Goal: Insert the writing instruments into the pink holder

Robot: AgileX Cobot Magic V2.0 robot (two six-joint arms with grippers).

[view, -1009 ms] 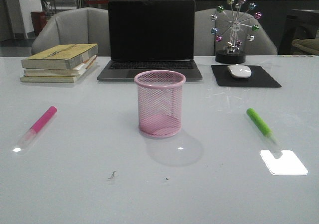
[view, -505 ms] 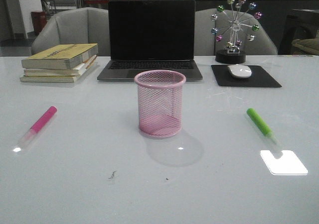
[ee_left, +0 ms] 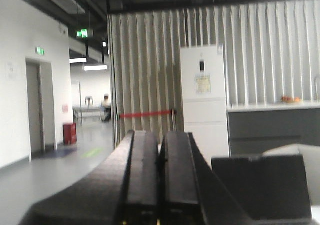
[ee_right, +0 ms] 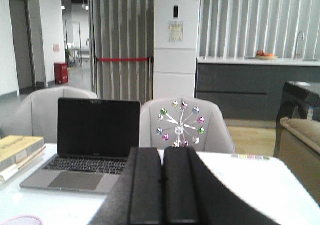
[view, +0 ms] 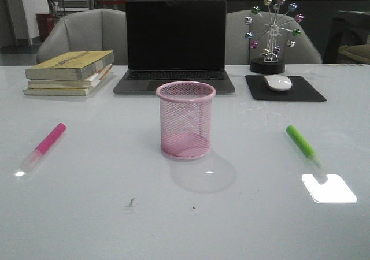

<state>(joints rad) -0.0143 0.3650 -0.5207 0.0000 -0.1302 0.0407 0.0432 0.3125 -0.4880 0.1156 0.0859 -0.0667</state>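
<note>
The pink mesh holder (view: 185,120) stands upright mid-table, with nothing inside it. To its left the hot pink marker (view: 44,146) lies flat, whitish cap end toward me. The green marker (view: 303,144) lies flat on the right, cap end also toward me. Neither arm shows in the front view. My left gripper (ee_left: 161,137) is shut with nothing between its fingers, pointing out over the room. The right gripper (ee_right: 162,152) is likewise shut and empty, aimed toward the laptop. A sliver of the holder's rim (ee_right: 20,219) appears in the right wrist view.
Behind the holder is an open laptop (view: 175,43). A stack of books (view: 69,72) sits back left. Back right are a white mouse (view: 278,82) on a black pad (view: 284,89) and a ball-wheel desk ornament (view: 269,33). Chairs stand beyond the table.
</note>
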